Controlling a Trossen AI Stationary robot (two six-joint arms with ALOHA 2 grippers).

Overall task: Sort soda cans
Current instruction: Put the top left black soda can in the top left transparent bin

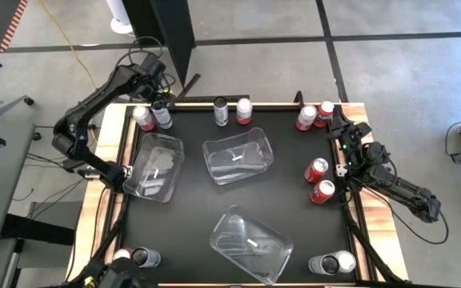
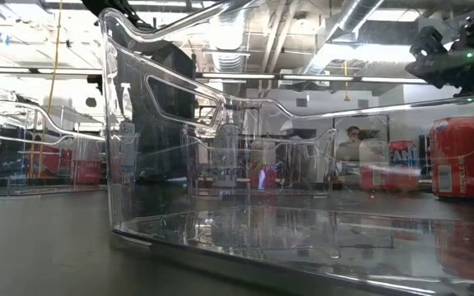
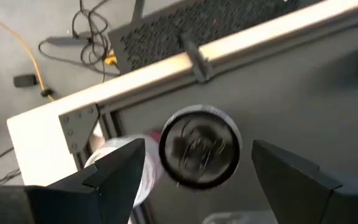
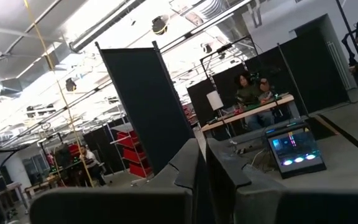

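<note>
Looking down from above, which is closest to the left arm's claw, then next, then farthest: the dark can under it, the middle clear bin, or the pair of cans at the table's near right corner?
From the left gripper:
1. Dark can, far left corner, directly below it.
2. Middle clear bin, table centre.
3. Corner pair of cans, diagonally opposite.

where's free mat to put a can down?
Bare mat lies between the left bin and middle bin, and between the middle bin and the red cans at the right edge. Far-left corner is crowded: two cans under the open left gripper.
</note>
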